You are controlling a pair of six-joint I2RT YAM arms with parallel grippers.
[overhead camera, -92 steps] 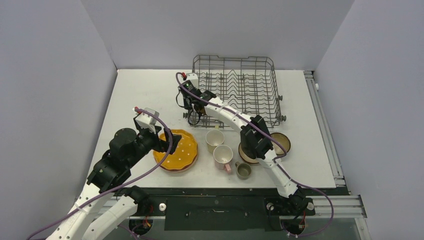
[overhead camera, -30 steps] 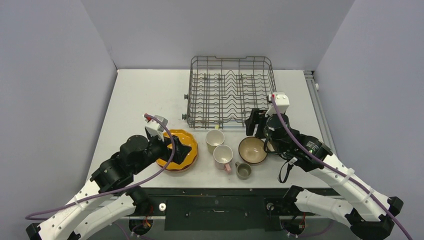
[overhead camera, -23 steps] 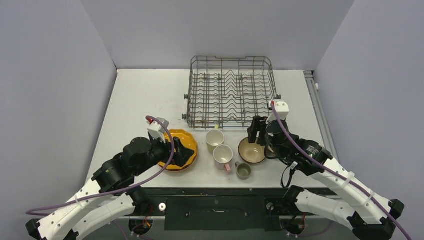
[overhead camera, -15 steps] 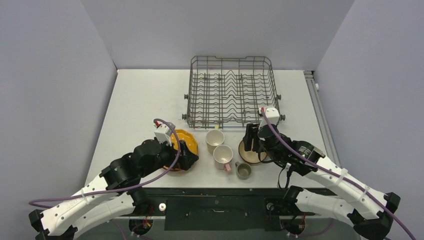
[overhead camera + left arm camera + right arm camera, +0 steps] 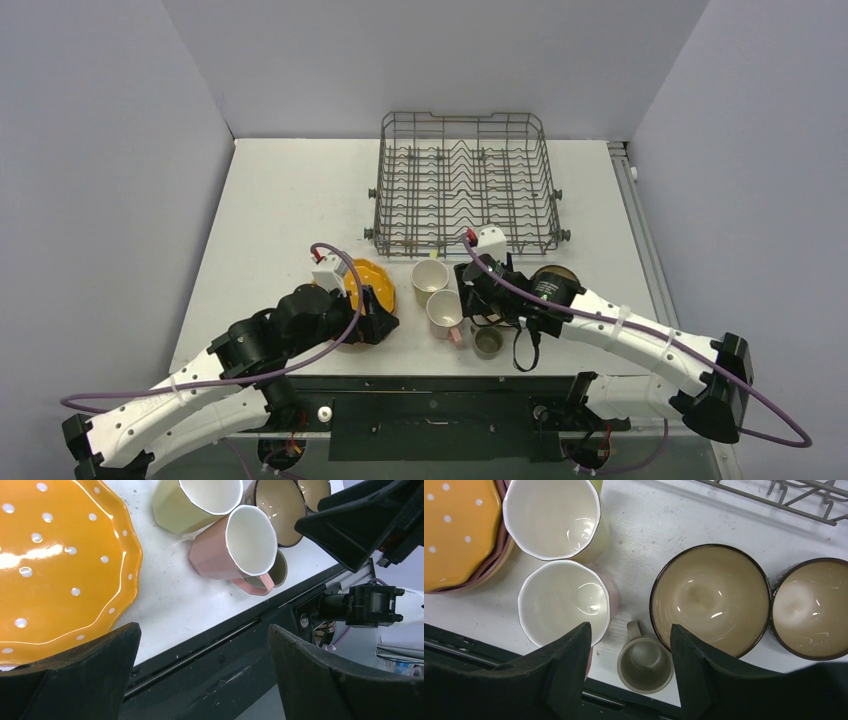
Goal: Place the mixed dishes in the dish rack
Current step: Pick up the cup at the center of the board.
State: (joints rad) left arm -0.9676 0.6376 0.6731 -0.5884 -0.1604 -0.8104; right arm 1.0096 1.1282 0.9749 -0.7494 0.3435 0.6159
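The grey wire dish rack (image 5: 462, 185) stands at the back of the table with nothing in it. In front of it are the orange dotted plate (image 5: 50, 565) lying on a pink plate (image 5: 499, 560), a pale yellow mug (image 5: 554, 517), a pink mug (image 5: 561, 602), a small grey-olive cup (image 5: 645, 665) and two brown bowls (image 5: 709, 597) (image 5: 811, 607). My right gripper (image 5: 630, 642) hovers partly open behind the small cup, between the pink mug and a brown bowl. My left gripper (image 5: 205, 645) is open and holds nothing, over the orange plate's right rim.
A black rail (image 5: 430, 395) runs along the table's front edge below the dishes. An aluminium rail (image 5: 650, 260) borders the right side. Grey walls close in the left, back and right. Purple cables trail from both arms.
My right arm swung left from over the bowls to behind the small cup, and its jaws opened partway. My left gripper slid across the orange plate toward its front right edge.
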